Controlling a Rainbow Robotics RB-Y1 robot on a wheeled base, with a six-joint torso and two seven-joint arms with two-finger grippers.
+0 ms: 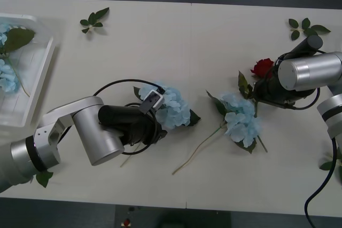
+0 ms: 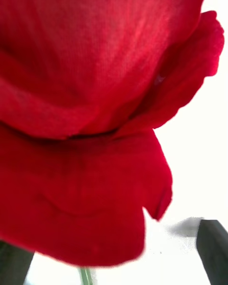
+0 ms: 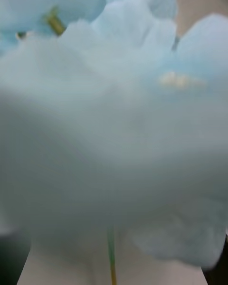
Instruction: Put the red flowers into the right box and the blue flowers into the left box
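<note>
The left pincer (image 1: 156,111) sits low over the middle of the tabletop (image 1: 160,41), pushed right into a pale blue flower cluster (image 1: 172,106). Its wrist camera is smothered in soft blue petals (image 3: 114,137), with a thin green stem (image 3: 112,261) running down from them. Its fingers are open, not clenched on the stem.

Over on the robot's right, the right pincer (image 1: 263,83) is at a red rose (image 1: 262,68), which lies on the tabletop just beside the arm's silver wrist. In that arm's wrist view the deep red petals (image 2: 95,123) are very close, with a bit of green stem (image 2: 85,276) under them and dark finger shapes at the two lower corners. Those fingers are not yet gripping the stem.

Between the two arms a second blue flower cluster (image 1: 241,122) lies flat on the tabletop, its long stem trailing toward the near edge.

The left box (image 1: 32,92) rests at the far left of the tabletop, and blue flowers (image 1: 7,76) with a big green leaf already lie inside it.

Loose leaf sprigs (image 1: 93,21) lie on the far side of the tabletop, another set (image 1: 305,28) near the far right corner.
</note>
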